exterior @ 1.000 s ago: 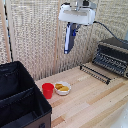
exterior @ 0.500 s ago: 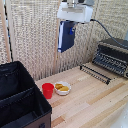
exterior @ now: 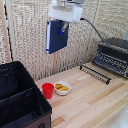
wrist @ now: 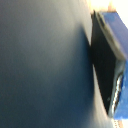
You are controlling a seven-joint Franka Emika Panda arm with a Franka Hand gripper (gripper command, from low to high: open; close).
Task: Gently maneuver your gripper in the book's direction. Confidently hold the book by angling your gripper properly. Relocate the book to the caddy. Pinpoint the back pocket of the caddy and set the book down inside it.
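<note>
**Book up in the air, caddy drop to come**

Book (exterior: 55,36) hangs high over the table, held upright w/ its flat cover facing the camera, well above the red cup (exterior: 47,90) and the small bowl (exterior: 62,88). Gripper (exterior: 63,26) grips it at the top edge; fingers clamped on the book, one blue-tipped finger (wrist: 111,60) pressed flat vs the dark cover in the wrist view. Cover fills nearly all of that view, so no check there on how deep the hold is.

Step in hand, by my read: the carry. Pick-up looks done, the drop isn't. Caddy (exterior: 20,107) sits at the ext. view's near left, open at the top, w/ a divider across the inside. Book is right of it and far higher, well apart.

Next move prob. calls for travel left toward the caddy, keeping the book vertical, then lining its thin edge up w/ the rear pocket before lowering. Which slot counts as the back one can't be settled from this angle. Main risk: book catching on the soft wall or divider on the way down.

Toaster oven (exterior: 114,54) at far right, rack (exterior: 95,74) on the table in front of it; both out of the path.

Writing/brands: none readable. Cover looks plain navy; frames too blurred for small print.
</note>
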